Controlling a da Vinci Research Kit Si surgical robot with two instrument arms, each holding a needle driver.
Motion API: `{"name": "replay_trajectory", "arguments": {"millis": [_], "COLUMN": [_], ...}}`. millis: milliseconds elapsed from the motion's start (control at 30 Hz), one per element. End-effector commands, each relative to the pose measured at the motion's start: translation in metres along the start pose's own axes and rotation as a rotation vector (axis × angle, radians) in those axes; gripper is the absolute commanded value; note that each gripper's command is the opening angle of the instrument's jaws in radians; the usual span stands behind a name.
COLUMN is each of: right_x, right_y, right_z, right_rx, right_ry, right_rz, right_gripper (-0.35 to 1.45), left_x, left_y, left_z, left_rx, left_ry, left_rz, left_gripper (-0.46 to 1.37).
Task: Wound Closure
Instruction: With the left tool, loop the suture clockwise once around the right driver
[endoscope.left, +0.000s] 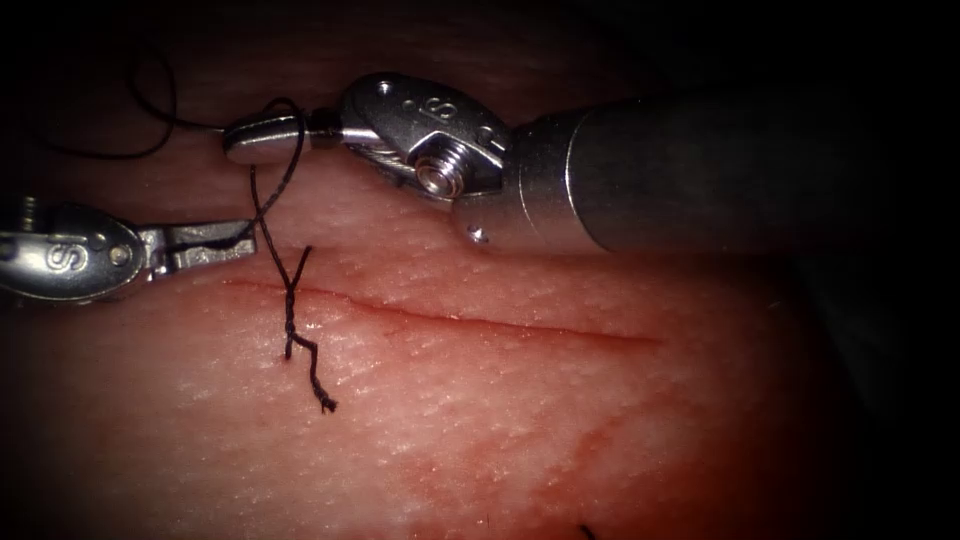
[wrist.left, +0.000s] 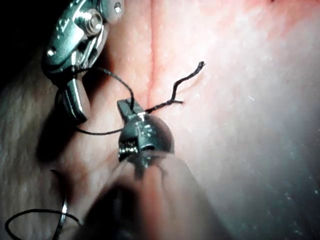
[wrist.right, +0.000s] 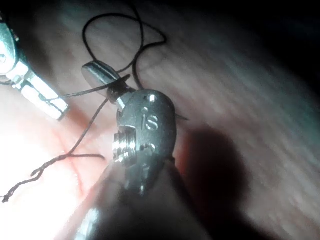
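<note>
The cut (endoscope.left: 480, 322) runs across the tissue (endoscope.left: 560, 430). Dark thread (endoscope.left: 289, 320) rises twisted from a stitch near the cut's left end, and a short free end (endoscope.left: 322, 395) lies on the tissue below it. My left tool (endoscope.left: 215, 240) is shut on the thread (wrist.left: 131, 102) just above the stitch. My right tool (endoscope.left: 262, 136) holds its jaws shut above the cut, with a loop of thread (wrist.right: 131, 75) wound round them. The needle (wrist.left: 63, 212) lies free on the tissue away from both tools, not in the tissue, with a loop of thread (wrist.left: 30, 215) beside it.
The right tool's thick shaft (endoscope.left: 680, 180) crosses above the cut's right half. Slack thread (endoscope.left: 150, 110) curls at the far upper left of the endoscope view. Red fluid (endoscope.left: 560, 470) stains the tissue below the cut.
</note>
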Motion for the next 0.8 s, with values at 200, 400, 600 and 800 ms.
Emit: {"name": "replay_trajectory", "arguments": {"millis": [200,400,600,800], "right_x": [-0.0001,-0.0003,-0.0004,-0.0006], "right_y": [-0.0003,-0.0007,-0.0012,-0.0021], "right_z": [0.0002,0.0004,0.0005,0.0004], "right_rx": [0.032,0.079,0.152,0.234], "right_ry": [0.042,0.071,0.090,0.081], "right_rz": [0.025,0.057,0.109,0.127], "right_gripper": [-0.35,-0.35,-0.35,-0.35], "left_x": [-0.0001,-0.0006,-0.0011,-0.0014], "left_y": [0.0000,-0.0005,-0.0013,-0.0022], "left_z": [0.0011,0.0017,0.0022,0.0028], "left_rx": [-0.011,-0.014,-0.019,-0.032], "left_ry": [0.002,0.003,0.007,0.017], "left_rz": [0.008,0.013,0.023,0.026], "left_gripper": [-0.35,-0.35,-0.35,-0.35]}}
